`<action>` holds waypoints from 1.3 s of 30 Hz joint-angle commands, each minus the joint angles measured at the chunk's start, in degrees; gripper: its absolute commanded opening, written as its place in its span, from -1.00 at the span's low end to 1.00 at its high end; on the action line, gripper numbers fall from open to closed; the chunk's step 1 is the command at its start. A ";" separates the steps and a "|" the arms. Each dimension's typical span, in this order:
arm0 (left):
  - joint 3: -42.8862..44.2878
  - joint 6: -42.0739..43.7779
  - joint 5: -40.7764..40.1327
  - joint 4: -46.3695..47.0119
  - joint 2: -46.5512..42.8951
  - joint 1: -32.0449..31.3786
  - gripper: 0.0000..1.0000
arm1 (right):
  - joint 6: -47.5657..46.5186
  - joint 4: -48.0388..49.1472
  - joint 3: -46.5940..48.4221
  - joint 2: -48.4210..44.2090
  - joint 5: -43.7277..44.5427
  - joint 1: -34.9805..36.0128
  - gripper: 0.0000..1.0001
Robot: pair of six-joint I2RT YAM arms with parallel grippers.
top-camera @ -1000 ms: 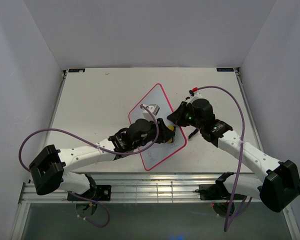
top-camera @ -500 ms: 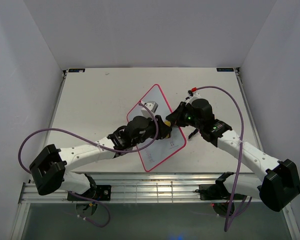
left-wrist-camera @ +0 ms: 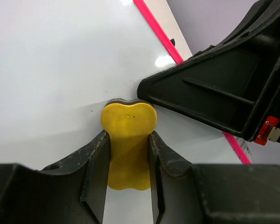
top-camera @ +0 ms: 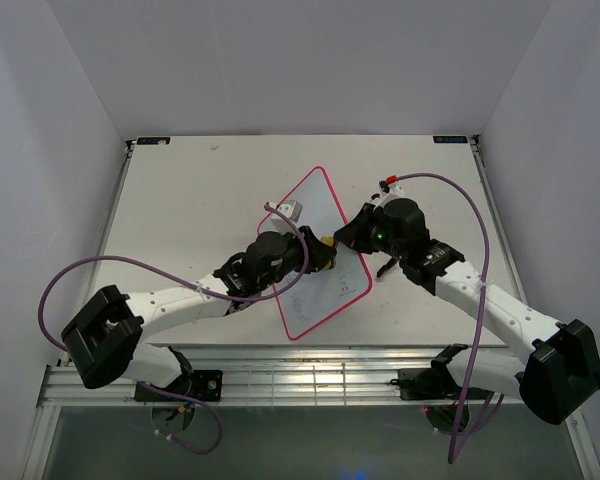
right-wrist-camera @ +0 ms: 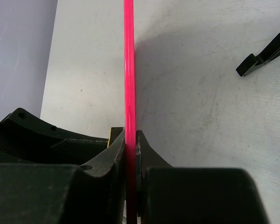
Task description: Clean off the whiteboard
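Yellow eraser (left-wrist-camera: 129, 122) on the whiteboard (top-camera: 325, 290), both arms at work.
The whiteboard is held up at a tilt near the middle of the desk (top-camera: 180, 200). The left end effector (left-wrist-camera: 129, 137) is closed on the eraser, whose far end meets the glossy white surface toward the board's 2 o'clock edge. The right end effector (right-wrist-camera: 129, 137) is clamped on the pink-red frame at that same edge, just beside the eraser.
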 commanded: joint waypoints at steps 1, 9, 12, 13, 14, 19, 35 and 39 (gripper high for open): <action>-3.63 1.16 4.51 -6.74 3.18 -3.51 -1.00 | 2.59 13.52 4.30 -3.49 -11.19 4.44 -0.85; -7.23 2.04 2.25 -5.95 -1.21 -11.43 -1.00 | 1.53 13.60 5.36 -1.90 -10.83 4.44 -0.85; -9.60 1.07 1.69 -6.22 -1.48 -7.15 -1.00 | 1.89 14.22 5.09 -1.99 -11.88 4.44 -0.84; -10.04 0.98 2.48 -6.13 -1.48 -5.73 -1.00 | 1.97 14.22 5.09 -1.99 -12.15 4.44 -0.85; -10.66 1.68 2.40 -5.78 -1.31 -4.59 -1.00 | 2.06 14.30 5.01 -1.99 -12.67 4.44 -0.84; -11.72 3.09 4.33 -3.32 -0.16 4.47 -1.00 | 2.59 14.66 4.74 -2.08 -13.82 4.36 -0.84; -12.25 15.56 9.08 11.00 -4.64 -10.80 -1.00 | 1.80 9.83 7.02 -0.06 -8.12 4.44 -0.84; -11.63 19.43 6.01 11.01 -4.74 -17.74 -1.00 | 1.62 8.25 8.08 0.03 -7.40 4.53 -0.85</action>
